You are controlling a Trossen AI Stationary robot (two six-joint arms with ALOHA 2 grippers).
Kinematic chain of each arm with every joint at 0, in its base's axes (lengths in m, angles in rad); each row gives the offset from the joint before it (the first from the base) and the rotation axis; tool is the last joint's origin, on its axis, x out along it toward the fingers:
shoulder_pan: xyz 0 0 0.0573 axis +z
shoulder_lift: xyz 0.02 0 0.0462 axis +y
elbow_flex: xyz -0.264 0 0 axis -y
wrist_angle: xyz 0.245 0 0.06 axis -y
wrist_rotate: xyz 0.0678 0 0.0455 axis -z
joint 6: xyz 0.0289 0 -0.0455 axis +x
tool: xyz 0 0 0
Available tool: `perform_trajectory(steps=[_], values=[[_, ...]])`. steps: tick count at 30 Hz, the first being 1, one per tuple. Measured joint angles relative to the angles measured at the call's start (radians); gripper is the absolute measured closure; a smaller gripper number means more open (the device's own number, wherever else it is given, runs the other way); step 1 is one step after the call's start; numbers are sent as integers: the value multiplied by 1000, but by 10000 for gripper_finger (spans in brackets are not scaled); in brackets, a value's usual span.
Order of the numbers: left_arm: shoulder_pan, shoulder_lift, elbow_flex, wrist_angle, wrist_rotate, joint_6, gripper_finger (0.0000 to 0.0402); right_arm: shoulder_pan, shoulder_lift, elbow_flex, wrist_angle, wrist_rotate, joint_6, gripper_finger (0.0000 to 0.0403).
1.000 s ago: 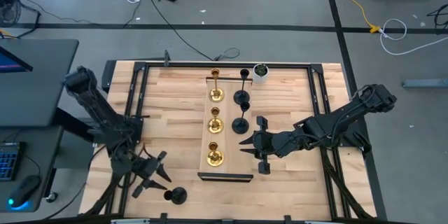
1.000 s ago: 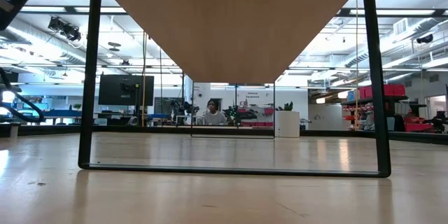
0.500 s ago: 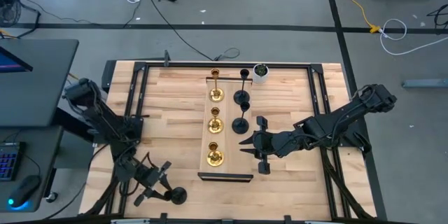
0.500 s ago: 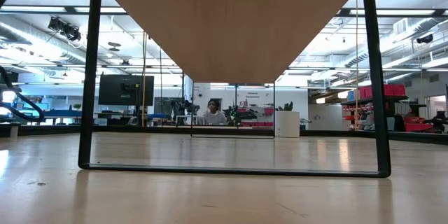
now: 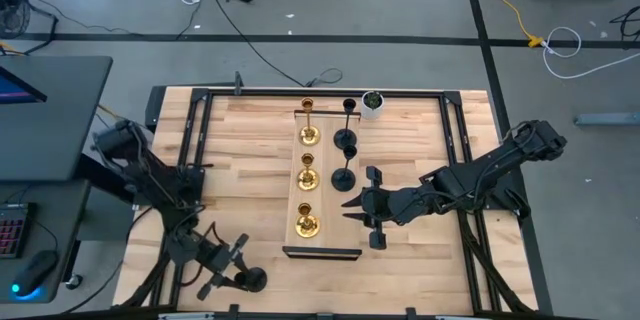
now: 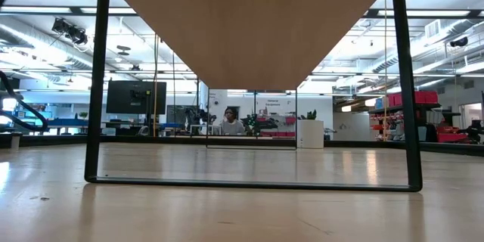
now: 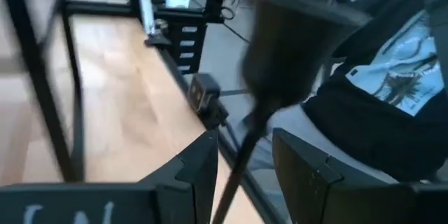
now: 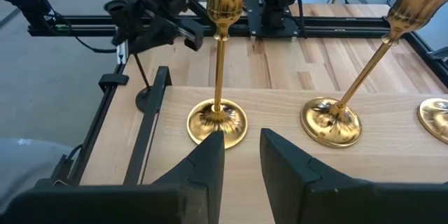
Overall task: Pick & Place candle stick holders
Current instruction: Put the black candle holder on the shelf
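Note:
Three gold candle stick holders [image 5: 308, 135] [image 5: 308, 177] [image 5: 306, 223] stand in a row on a pale wooden board [image 5: 309, 201]. Two black holders [image 5: 346, 140] [image 5: 343, 178] stand on the board too, just right of the gold row. A third black holder [image 5: 252, 280] stands on its round base near the table's front left. My left gripper [image 5: 238, 268] is open, its fingers on either side of that holder's thin stem [image 7: 253, 115], below the cup [image 7: 290, 49]. My right gripper [image 5: 350, 203] is open and empty, to the right of the board and facing the nearest gold holder [image 8: 218, 112]. My left gripper comes level at the black holder's stem from the table's left, one finger [image 7: 203, 161] on each side of it. The stem runs close by that finger, and I cannot tell whether it touches. The holder stands on the table.
A small white pot with green inside [image 5: 372, 103] stands at the far edge beside the black holders. A black stand [image 5: 322, 252] sits at the board's near end. Black frame rails [image 5: 195, 140] run along the table's edges. A person in a dark shirt [image 7: 392, 91] is beyond the table's front edge.
My left gripper has gone toward the table's near edge and to the right, up to the black holder at the front left, so that its fingers now stand around the stem. The holder has stayed in place.

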Motion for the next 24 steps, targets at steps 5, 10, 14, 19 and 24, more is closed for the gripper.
perform_trajectory(steps=[5,10,14,19,24], values=[[3,40,48,-3,21,63,290,0,0,0,0,0,-18,308],[7,63,64,-6,-8,108,357,0,0,0,-1,0,-27,308],[18,61,65,-14,-62,109,391,0,0,0,-6,1,-49,308],[39,61,65,-13,-81,106,394,0,0,0,-14,1,-53,308],[52,61,64,11,-120,101,395,0,0,0,-46,2,-53,308]])
